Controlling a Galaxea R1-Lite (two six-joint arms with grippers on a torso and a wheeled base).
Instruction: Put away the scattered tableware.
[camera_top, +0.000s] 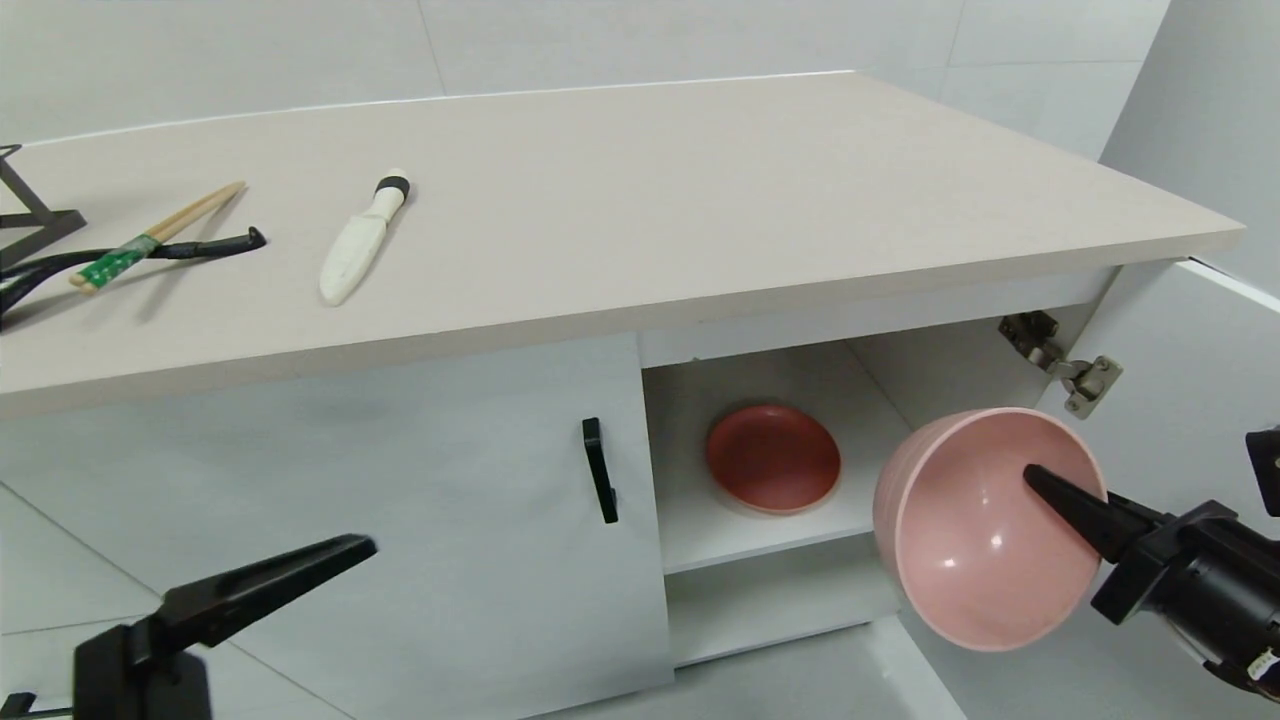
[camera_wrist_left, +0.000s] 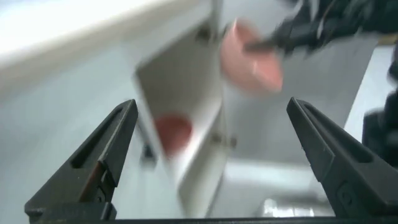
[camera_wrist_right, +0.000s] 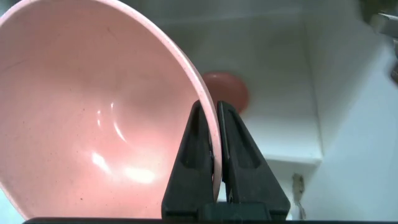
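Note:
My right gripper (camera_top: 1040, 482) is shut on the rim of a pink bowl (camera_top: 985, 530), held tilted in front of the open cabinet (camera_top: 760, 530); the rim pinch is plain in the right wrist view, gripper (camera_wrist_right: 216, 121), bowl (camera_wrist_right: 93, 112). A red plate (camera_top: 773, 458) lies on the cabinet shelf, also red plate (camera_wrist_right: 227, 87). My left gripper (camera_wrist_left: 211, 118) stands open, low at the front left, with nothing between its fingers (camera_top: 270, 580). On the countertop lie a white utensil (camera_top: 360, 243) and a pair of chopsticks (camera_top: 155, 235).
The left cabinet door (camera_top: 400, 520) is closed, with a black handle (camera_top: 599, 470). The right door (camera_top: 1190, 400) swings open beside the bowl. A black cable and stand (camera_top: 40, 250) sit at the countertop's far left.

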